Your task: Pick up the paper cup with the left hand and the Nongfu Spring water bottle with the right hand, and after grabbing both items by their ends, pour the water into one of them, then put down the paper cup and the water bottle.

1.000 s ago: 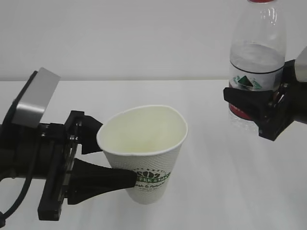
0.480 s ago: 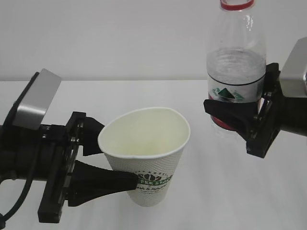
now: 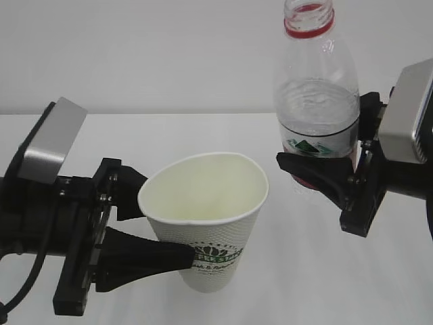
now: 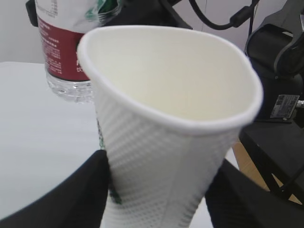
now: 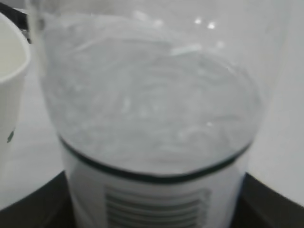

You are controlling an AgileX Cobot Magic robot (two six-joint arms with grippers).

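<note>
The white paper cup (image 3: 203, 217) stands upright with its cream inside dry, and my left gripper (image 3: 166, 220) is shut on its lower wall near the green logo. In the left wrist view both black fingers (image 4: 61, 199) press the cup (image 4: 175, 142) from either side. My right gripper (image 3: 321, 162) is shut on the Nongfu Spring water bottle (image 3: 318, 101) at its red label. The bottle hangs upright and uncapped, just right of the cup's rim and higher. Water (image 3: 318, 112) fills it to about the shoulder. The right wrist view shows the bottle (image 5: 156, 118) close up and the cup's rim (image 5: 9, 85) at the left.
A white table (image 3: 284, 284) runs back to a white wall. Past the table's edge in the left wrist view stand black equipment and cables (image 4: 280, 71), with a strip of wooden floor below them.
My right gripper has carried the bottle left, from the far right to just beside the cup's rim. The left gripper and the cup have stayed put.
</note>
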